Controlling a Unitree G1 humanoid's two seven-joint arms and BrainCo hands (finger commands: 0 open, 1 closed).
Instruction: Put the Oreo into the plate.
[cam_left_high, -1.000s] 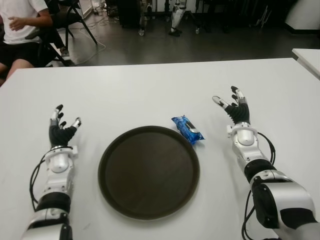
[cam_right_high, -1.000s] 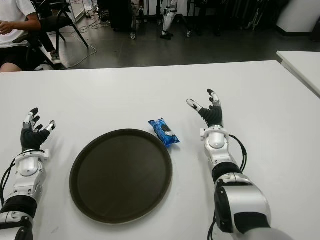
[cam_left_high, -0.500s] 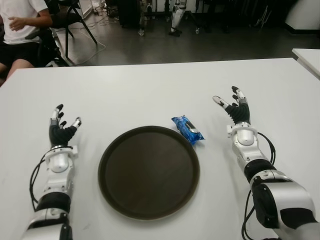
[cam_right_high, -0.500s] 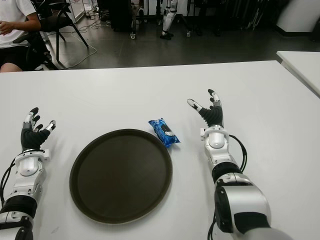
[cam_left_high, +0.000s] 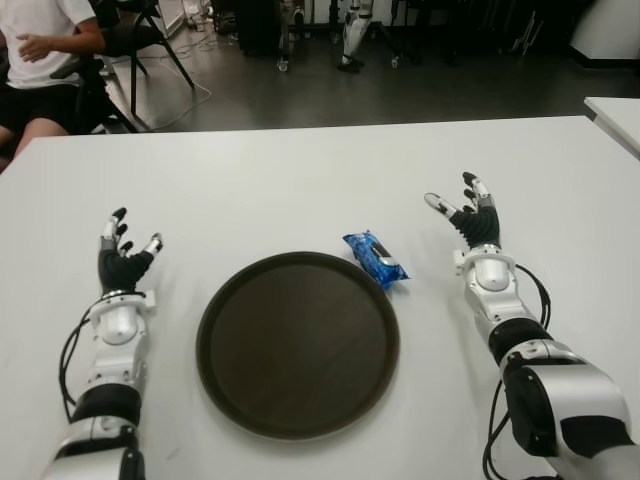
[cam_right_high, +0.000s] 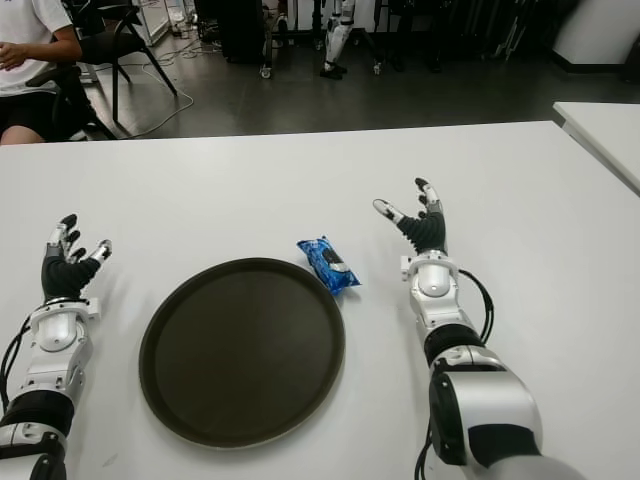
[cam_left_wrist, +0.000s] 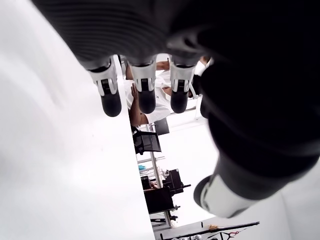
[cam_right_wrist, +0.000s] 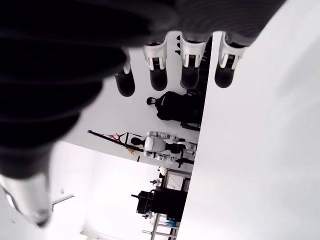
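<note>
A blue Oreo packet (cam_left_high: 375, 259) lies on the white table (cam_left_high: 300, 190), touching or just off the far right rim of the round dark brown plate (cam_left_high: 298, 343). The plate holds nothing. My right hand (cam_left_high: 467, 215) shows to the right of the packet, a short gap away, fingers spread and holding nothing. My left hand (cam_left_high: 122, 250) shows to the left of the plate, also open, its fingers (cam_left_wrist: 145, 90) extended in the left wrist view.
A seated person (cam_left_high: 40, 60) is at the far left beyond the table. Chairs and equipment stand on the dark floor behind. A second white table's corner (cam_left_high: 615, 115) shows at the far right.
</note>
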